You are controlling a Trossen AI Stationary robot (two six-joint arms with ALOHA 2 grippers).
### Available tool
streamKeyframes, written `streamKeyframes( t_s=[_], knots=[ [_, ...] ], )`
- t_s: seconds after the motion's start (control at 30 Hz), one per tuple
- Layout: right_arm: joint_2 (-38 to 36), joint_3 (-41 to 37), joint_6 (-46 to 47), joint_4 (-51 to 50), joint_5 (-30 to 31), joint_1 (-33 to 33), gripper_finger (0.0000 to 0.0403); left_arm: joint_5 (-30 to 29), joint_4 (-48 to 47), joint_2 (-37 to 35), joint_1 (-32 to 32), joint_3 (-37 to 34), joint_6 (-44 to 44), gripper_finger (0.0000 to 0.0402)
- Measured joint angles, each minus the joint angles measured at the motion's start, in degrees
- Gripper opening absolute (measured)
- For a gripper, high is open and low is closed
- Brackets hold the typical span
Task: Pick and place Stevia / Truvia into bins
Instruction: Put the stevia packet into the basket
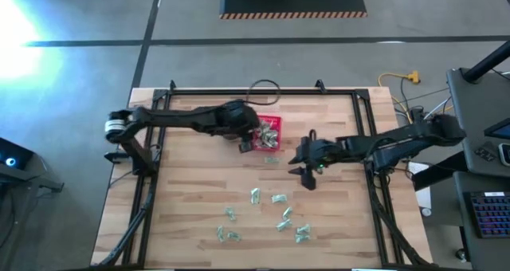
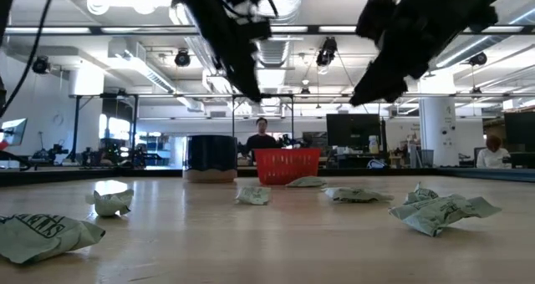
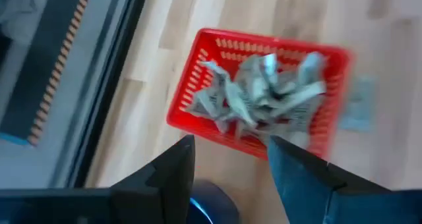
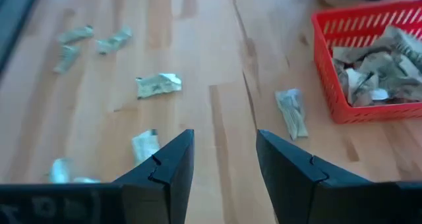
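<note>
The left gripper [image 1: 249, 135] is hiding part of the red basket [image 1: 269, 132], whose long axis is running slightly tilted; both grippers' jaws are standing open, empty.

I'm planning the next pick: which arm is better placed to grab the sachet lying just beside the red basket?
Probably the right. The right gripper hovers open over the table close to that sachet, with nothing held. The left gripper is open too, but sits above the red basket itself, over the sachets already inside.
</note>
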Motion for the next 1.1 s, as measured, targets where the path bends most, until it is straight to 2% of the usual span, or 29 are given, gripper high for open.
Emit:
streamKeyframes(
  t_s=[0.2, 0.57, 0.83, 1.1],
  knots=[
    [10.12, 3.85, -2.2, 1.65, 2.83, -0.85, 0.0155, 1.14, -3.37, -11.69, -3.74, -3.7, -6.91, 0.0176],
    [24.01, 12.71, -7.75, 2.24, 5.65, -3.01, 0.0152, -0.47, -1.66, -30.19, -11.51, -12.4, -17.98, 0.0176],
    [30.81, 18.38, -13.53, -0.98, 5.73, -3.46, 0.0134, -2.42, 0.07, -35.97, -13.61, -18.23, -25.2, 0.0176],
    [33.38, 20.51, -7.66, -5.79, 10.07, -5.13, 0.0119, -2.47, 0.22, -35.99, -14.93, -19.0, -27.27, 0.0176]
  ],
)
